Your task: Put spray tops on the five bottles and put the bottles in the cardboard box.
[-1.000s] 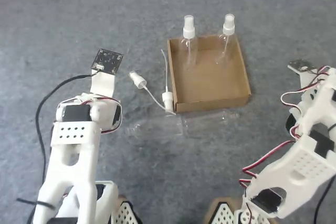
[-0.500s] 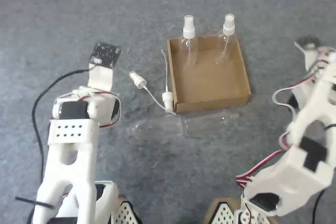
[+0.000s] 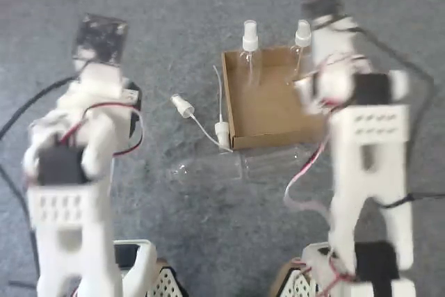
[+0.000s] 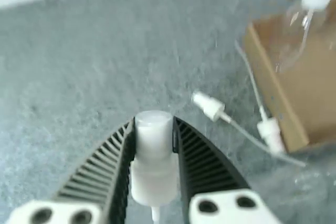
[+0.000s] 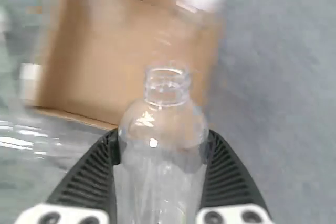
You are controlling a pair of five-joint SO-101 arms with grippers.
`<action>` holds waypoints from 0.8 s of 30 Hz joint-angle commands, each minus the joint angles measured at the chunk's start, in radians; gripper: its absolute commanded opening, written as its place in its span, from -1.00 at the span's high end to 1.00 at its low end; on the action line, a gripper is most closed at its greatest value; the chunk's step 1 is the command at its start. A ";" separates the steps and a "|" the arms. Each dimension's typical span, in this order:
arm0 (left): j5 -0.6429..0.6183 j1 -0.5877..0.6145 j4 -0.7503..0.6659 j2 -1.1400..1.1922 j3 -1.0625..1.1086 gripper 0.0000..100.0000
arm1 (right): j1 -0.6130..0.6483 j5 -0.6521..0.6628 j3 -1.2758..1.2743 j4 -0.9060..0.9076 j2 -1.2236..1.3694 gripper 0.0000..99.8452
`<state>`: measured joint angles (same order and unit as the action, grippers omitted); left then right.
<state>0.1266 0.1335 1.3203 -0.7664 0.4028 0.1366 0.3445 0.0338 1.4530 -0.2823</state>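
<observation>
My left gripper [image 4: 153, 132] is shut on a white spray top [image 4: 152, 153] and holds it above the grey mat. My right gripper [image 5: 160, 141] is shut on a clear bottle [image 5: 160, 129] with an open neck, held near the cardboard box [image 5: 121, 56]. In the high view the left arm [image 3: 90, 102] is raised at the left, and the right arm [image 3: 348, 88] hangs over the right side of the box [image 3: 278, 113]. Two capped bottles [image 3: 250, 53] [image 3: 302, 50] stand in the box. Two loose spray tops [image 3: 183, 106] [image 3: 222, 132] lie left of it.
Two clear bottles [image 3: 205, 167] [image 3: 278, 158] without tops lie on the mat just in front of the box. The loose tops' thin tubes stretch along the box's left wall. Grey mat [image 3: 174, 33] covers the table, with free room at the far left and back.
Both arms have lifted. The left arm rose almost straight up. The right arm swept in from the right edge to over the box's right side.
</observation>
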 commanded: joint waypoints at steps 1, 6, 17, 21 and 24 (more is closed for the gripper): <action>-0.046 -0.005 0.006 -0.195 -0.067 0.98 | 0.271 -0.072 -0.233 -0.199 -0.200 0.99; -0.078 -0.005 -0.002 -0.245 -0.116 0.98 | 0.509 -0.146 -0.488 -0.404 -0.337 0.99; -0.281 -0.153 -0.158 -0.245 -0.179 0.98 | 0.774 -0.187 -0.763 -0.639 -0.426 0.98; -0.316 -0.153 -0.206 -0.247 -0.147 0.98 | 0.789 -0.189 -0.813 -0.682 -0.455 0.99; -0.324 -0.155 -0.255 -0.244 -0.137 0.98 | 0.789 -0.195 -0.895 -0.811 -0.492 0.99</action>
<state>-0.1726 -0.0138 1.1408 -0.9996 0.2631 0.9160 0.1665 -0.8055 0.7871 -0.6905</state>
